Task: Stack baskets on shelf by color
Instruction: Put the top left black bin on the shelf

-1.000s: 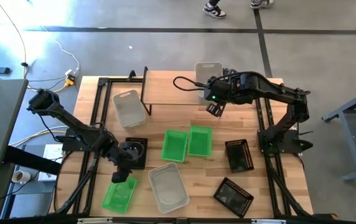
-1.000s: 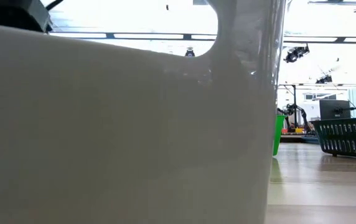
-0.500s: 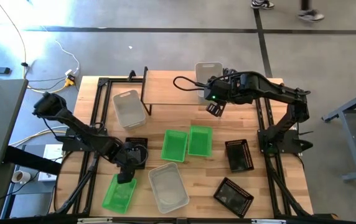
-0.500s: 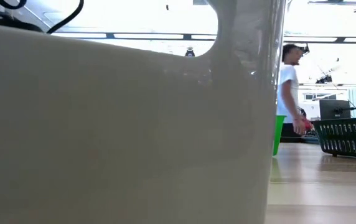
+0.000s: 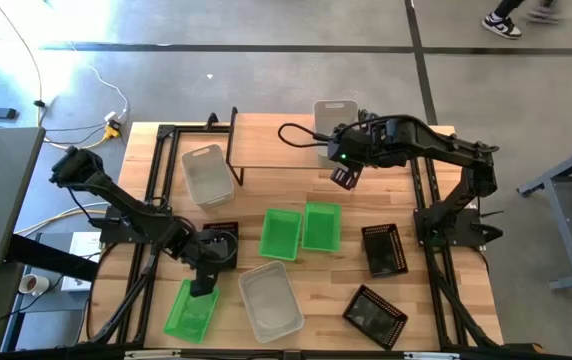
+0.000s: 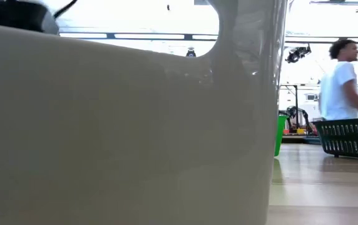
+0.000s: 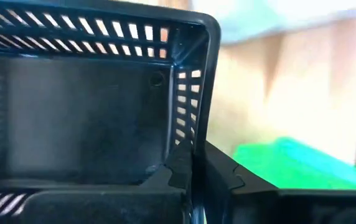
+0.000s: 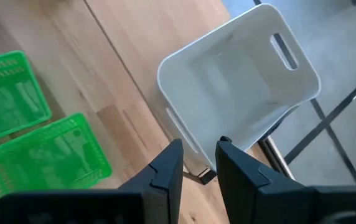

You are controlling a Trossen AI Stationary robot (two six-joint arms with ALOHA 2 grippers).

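**Left gripper clamps black basket as right arm hangs over the shelf**

From above, the left gripper (image 5: 206, 266) sits at the edge of a black basket (image 5: 220, 243) on the table (image 5: 426, 325), beside a green basket (image 5: 190, 311) at the near left. Two more green baskets (image 5: 300, 230) lie side by side mid-table, a clear basket (image 5: 271, 300) near them, two black baskets (image 5: 379, 280) to the right. The right gripper (image 5: 344, 177) hangs by the shelf (image 5: 271, 148), where a clear basket (image 5: 206, 174) leans at its left end and a white bin (image 5: 334, 115) stands at the far edge.

At table height, the side of a pale bin (image 6: 122, 131) fills most of the frame; a person (image 6: 342, 78) stands beyond.

The left wrist view shows the fingers (image 7: 181, 165) pressed together on the black basket's wall (image 7: 91, 106).

The right wrist view shows the right gripper's fingers (image 8: 168, 165) slightly parted, holding nothing, above the white bin (image 8: 240, 81).
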